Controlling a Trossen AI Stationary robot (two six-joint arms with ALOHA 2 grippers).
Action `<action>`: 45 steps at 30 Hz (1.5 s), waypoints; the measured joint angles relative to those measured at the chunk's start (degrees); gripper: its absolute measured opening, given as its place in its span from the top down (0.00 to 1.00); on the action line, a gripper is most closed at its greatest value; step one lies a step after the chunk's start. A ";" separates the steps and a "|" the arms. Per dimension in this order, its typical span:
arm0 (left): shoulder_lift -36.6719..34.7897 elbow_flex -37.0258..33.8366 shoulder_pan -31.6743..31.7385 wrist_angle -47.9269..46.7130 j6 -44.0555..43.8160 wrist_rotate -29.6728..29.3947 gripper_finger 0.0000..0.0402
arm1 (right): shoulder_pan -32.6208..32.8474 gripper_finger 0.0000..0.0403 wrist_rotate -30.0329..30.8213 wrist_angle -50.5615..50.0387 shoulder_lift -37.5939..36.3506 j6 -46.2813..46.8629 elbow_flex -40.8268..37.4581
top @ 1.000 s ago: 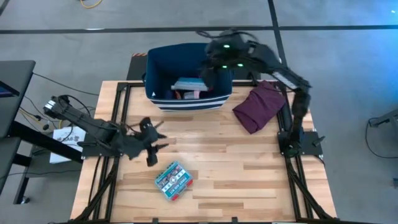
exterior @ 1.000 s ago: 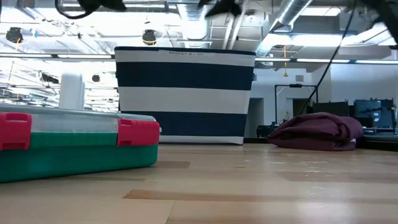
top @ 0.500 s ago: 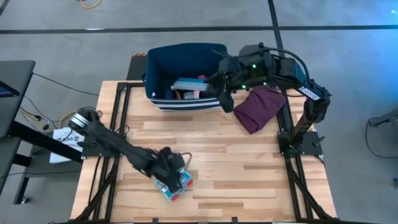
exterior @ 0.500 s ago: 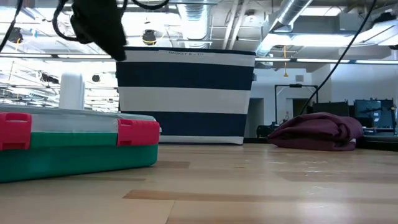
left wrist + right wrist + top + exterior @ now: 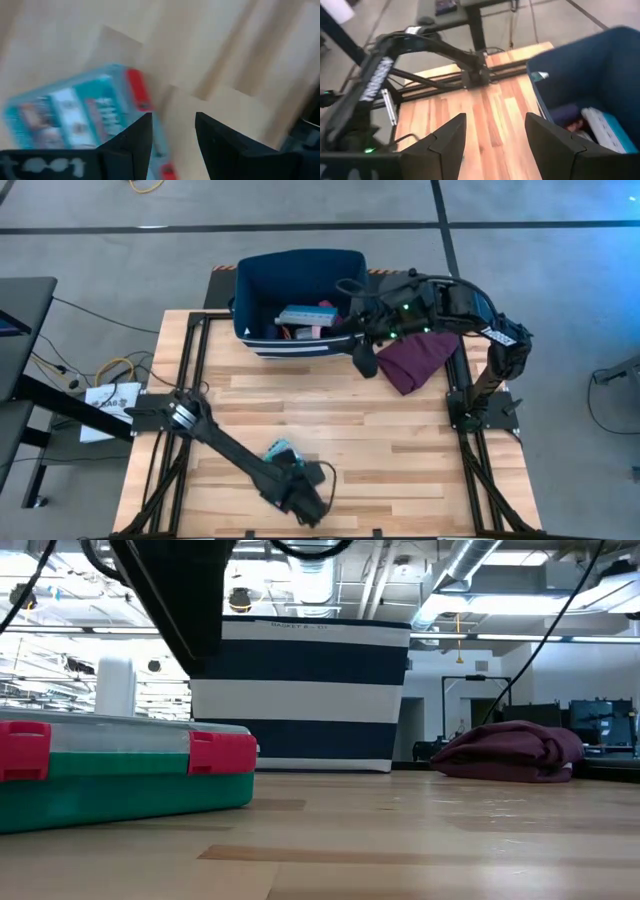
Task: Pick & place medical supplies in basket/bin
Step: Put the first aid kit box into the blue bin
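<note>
Left gripper [image 5: 312, 502] moves lower-centre, fingers spread, now covering teal first-aid box [image 5: 279, 450]; right gripper [image 5: 364, 360], spread, beside bin [image 5: 300, 265].

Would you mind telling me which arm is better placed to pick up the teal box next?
The left. Its end effector is over the teal box at the table's near edge, fingers open beside it. The right end effector is open and empty by the bin, far from the box.

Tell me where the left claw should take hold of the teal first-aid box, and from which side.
Probably from above, across the narrow width. The teal first-aid box lies flat on the table, too low to grip from the side. The open left claw already hovers over its red-latched edge.
</note>
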 joint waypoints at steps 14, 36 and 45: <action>3.01 2.81 -5.21 -7.07 -8.34 -6.57 0.65 | 6.27 0.52 7.64 -2.32 0.02 4.70 -0.02; 2.99 -1.53 -3.68 -1.33 -4.46 -5.51 0.65 | 7.31 0.52 8.00 -3.18 0.04 6.02 -0.02; 2.99 -1.53 -3.44 -1.69 -3.83 -5.51 0.65 | 8.42 0.53 7.89 -9.93 0.01 7.91 -2.55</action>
